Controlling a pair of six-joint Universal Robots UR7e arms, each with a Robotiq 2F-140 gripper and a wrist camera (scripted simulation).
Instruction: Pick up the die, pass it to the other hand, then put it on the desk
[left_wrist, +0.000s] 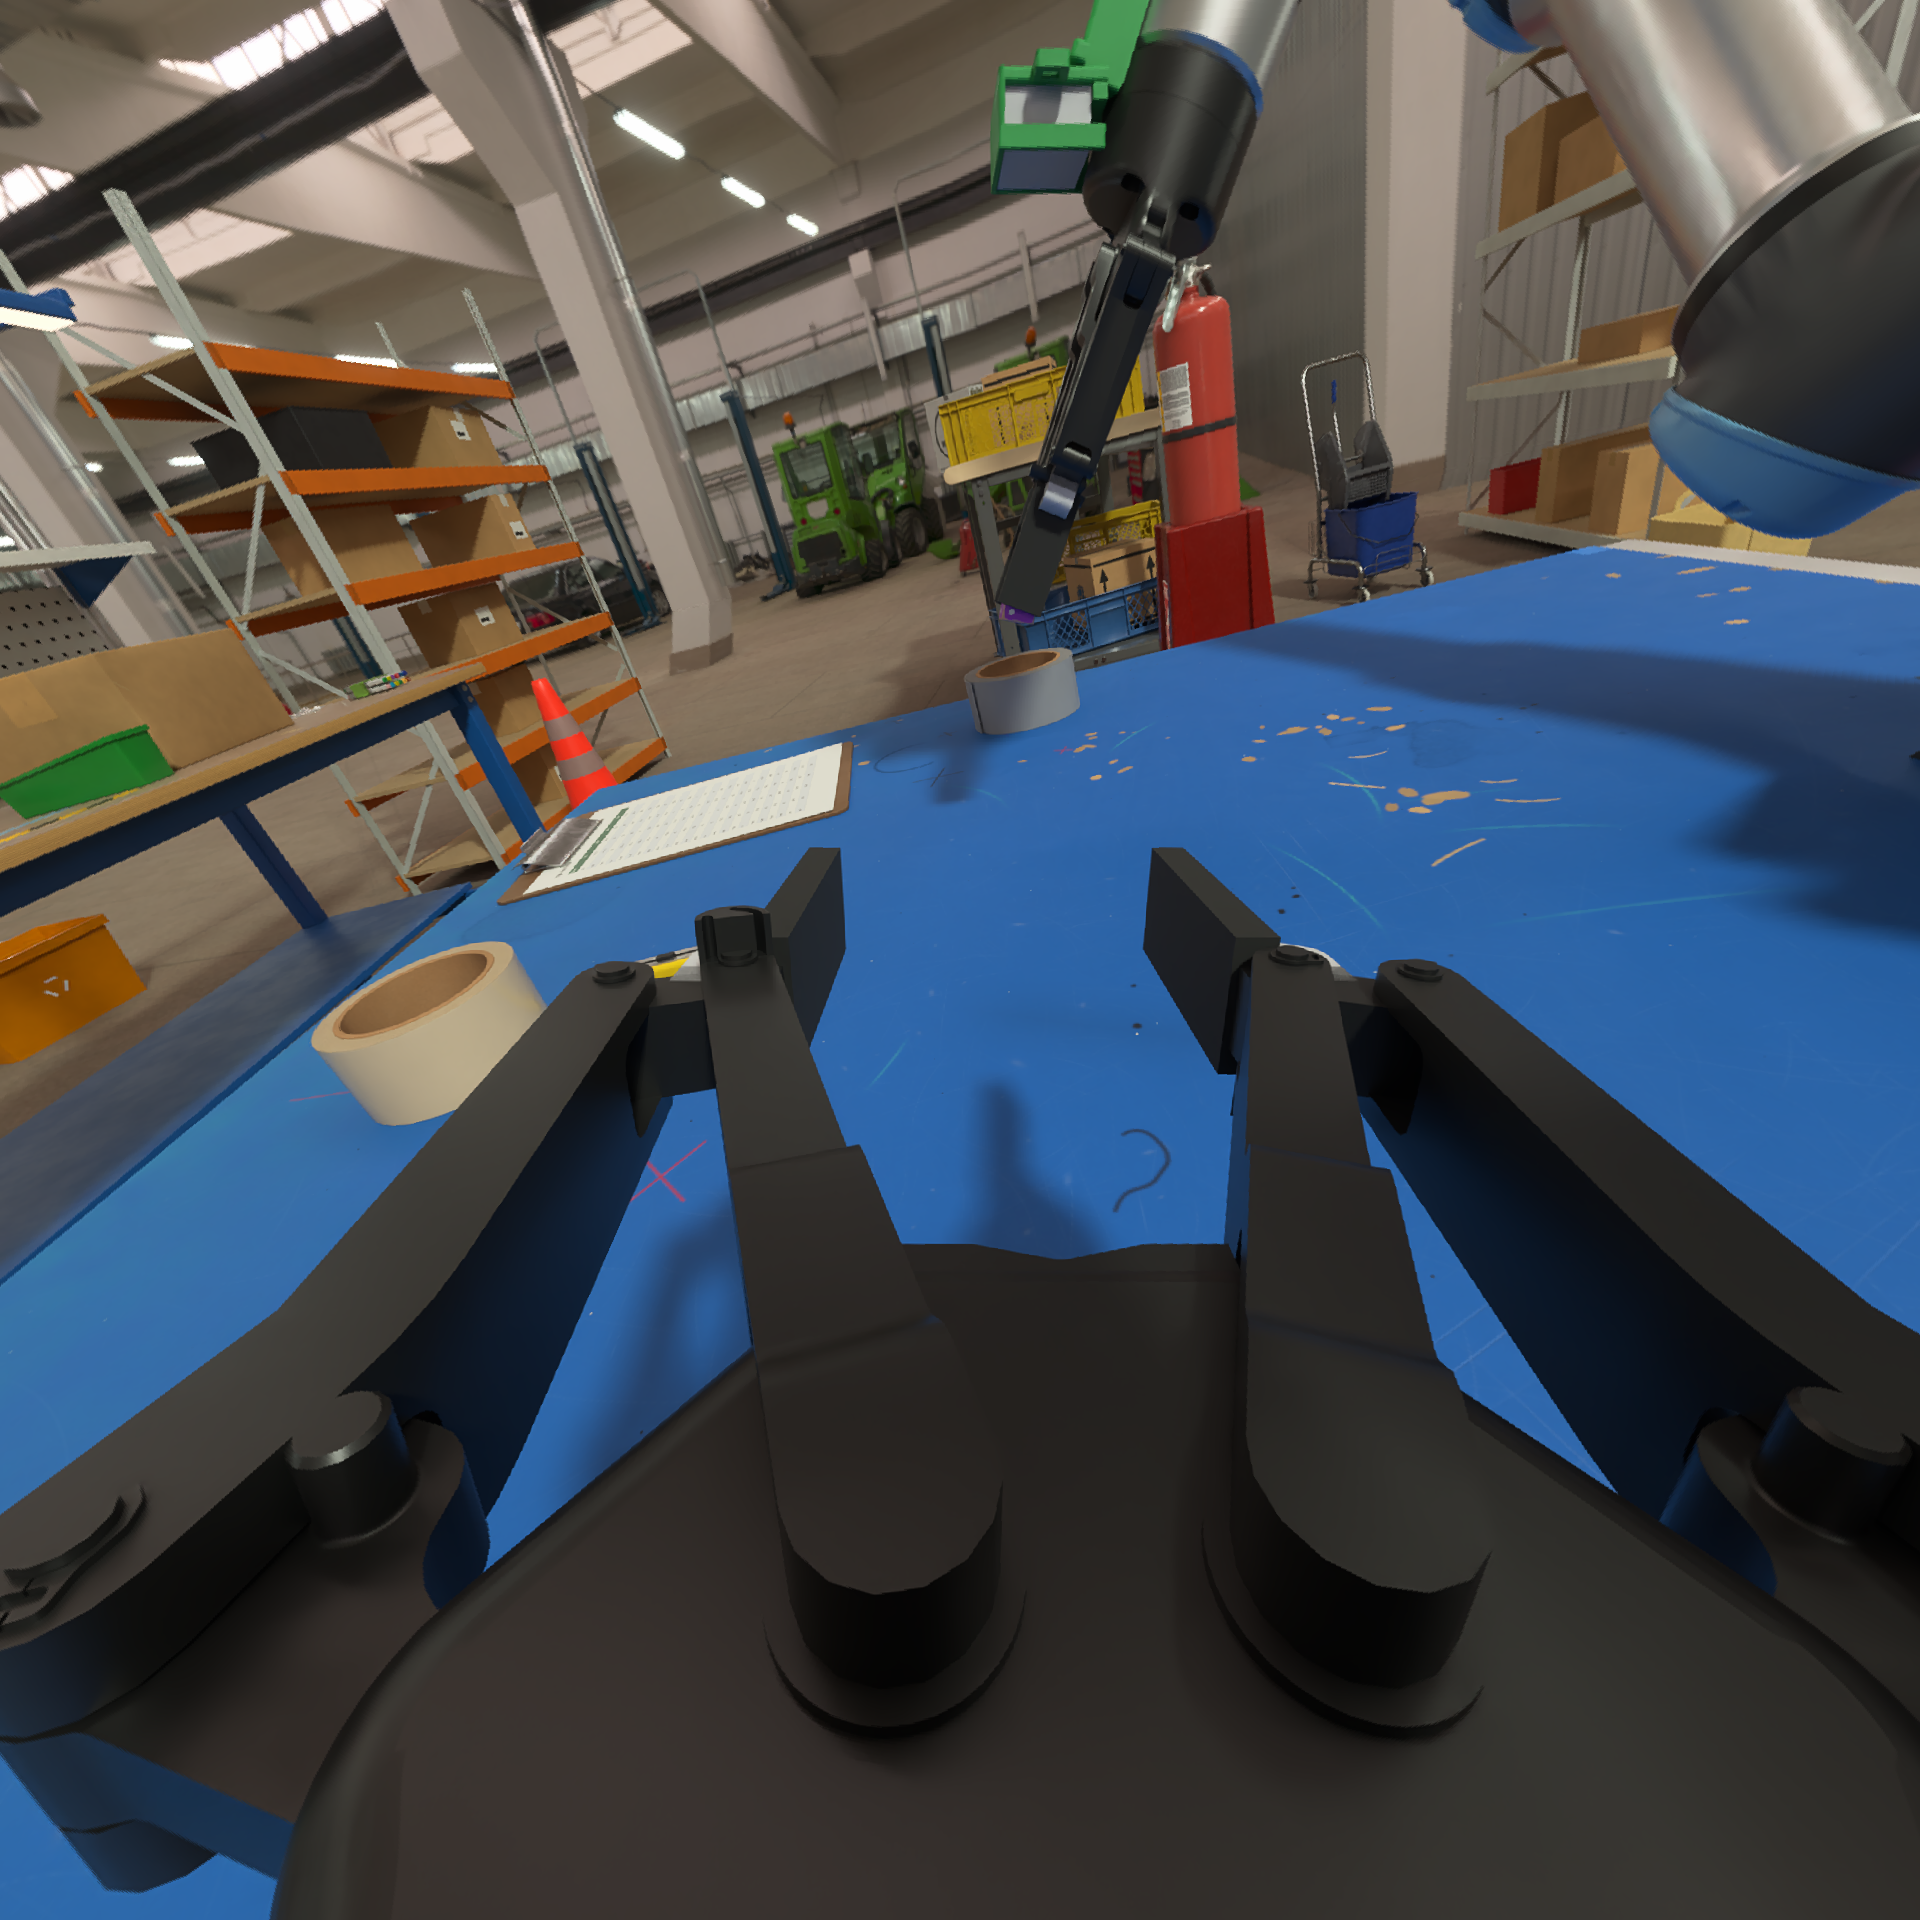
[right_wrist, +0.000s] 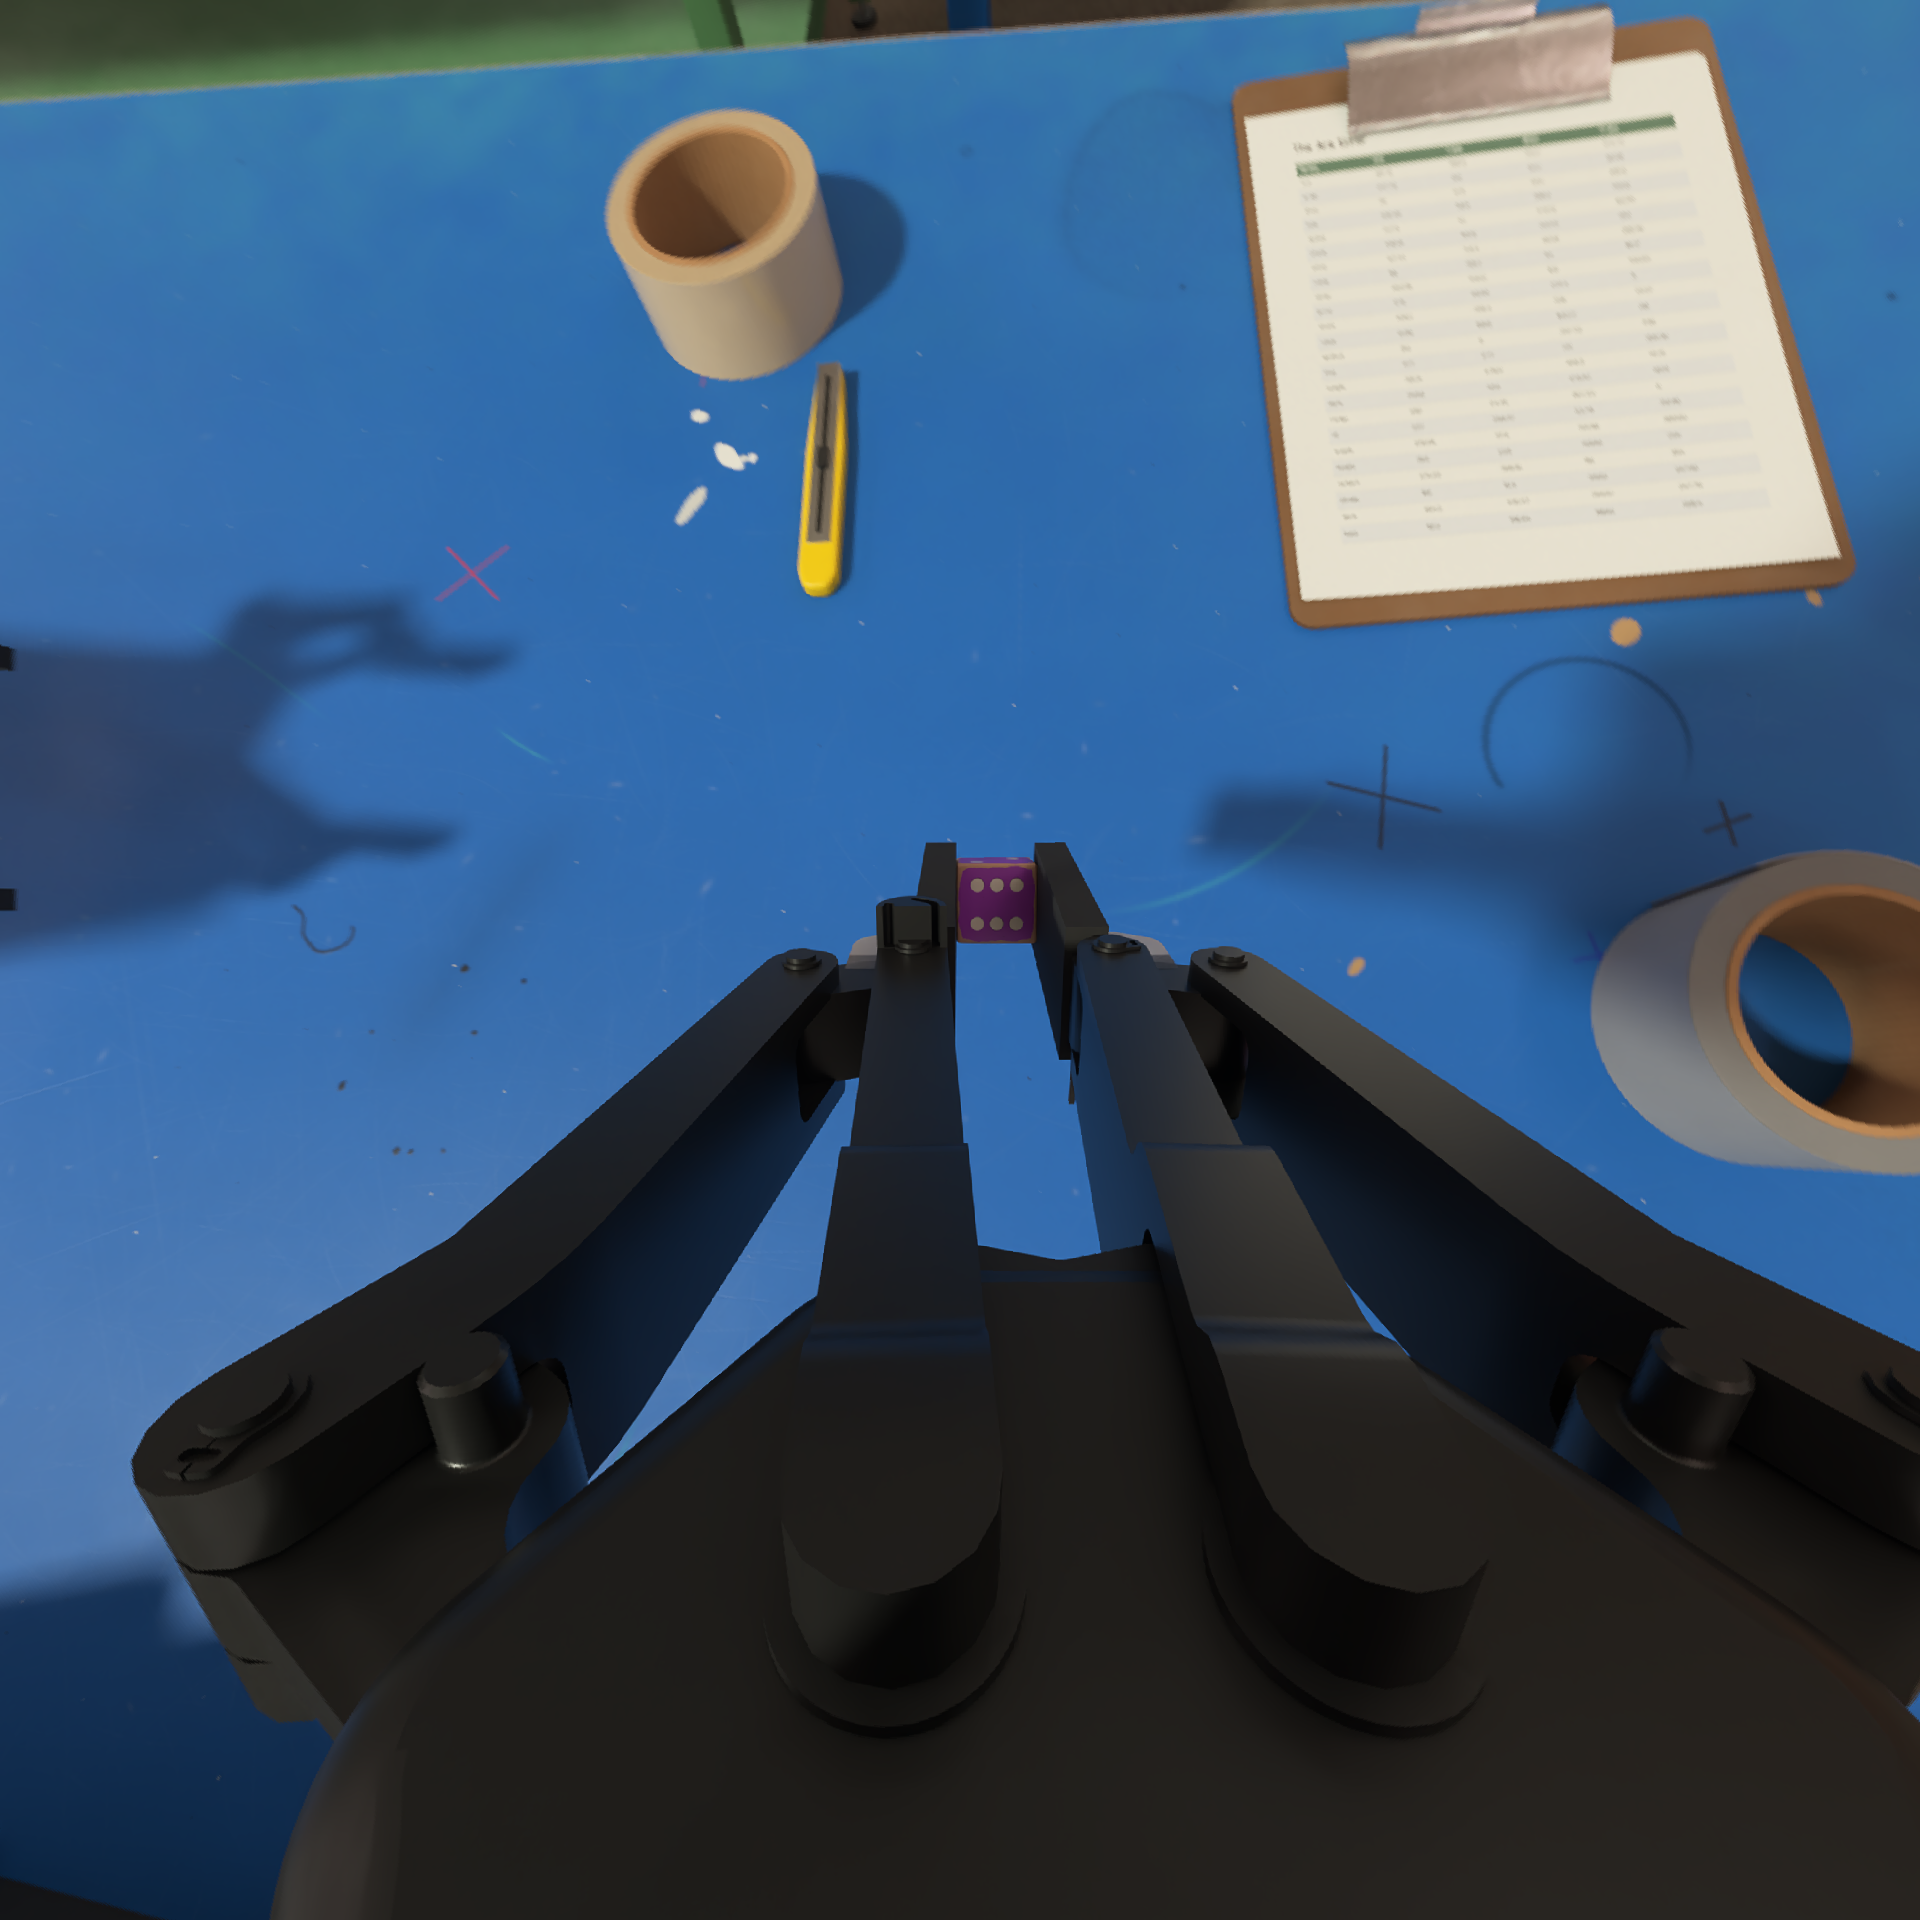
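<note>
A purple die (right_wrist: 995, 900) with pale pips sits pinched between the fingertips of my right gripper (right_wrist: 995, 883), held above the blue desk (right_wrist: 1039, 644). In the left wrist view the right gripper (left_wrist: 1013, 608) hangs far off above the desk, with a bit of purple at its tips. My left gripper (left_wrist: 992, 914) is open and empty, low over the desk (left_wrist: 1351, 935).
A beige tape roll (right_wrist: 722, 244) (left_wrist: 426, 1029), a yellow utility knife (right_wrist: 823, 483), a clipboard with paper (right_wrist: 1538, 332) (left_wrist: 696, 816) and a grey tape roll (right_wrist: 1787, 1018) (left_wrist: 1023, 688) lie on the desk. Shelves, a red extinguisher (left_wrist: 1195, 416) and floor lie beyond the far edge.
</note>
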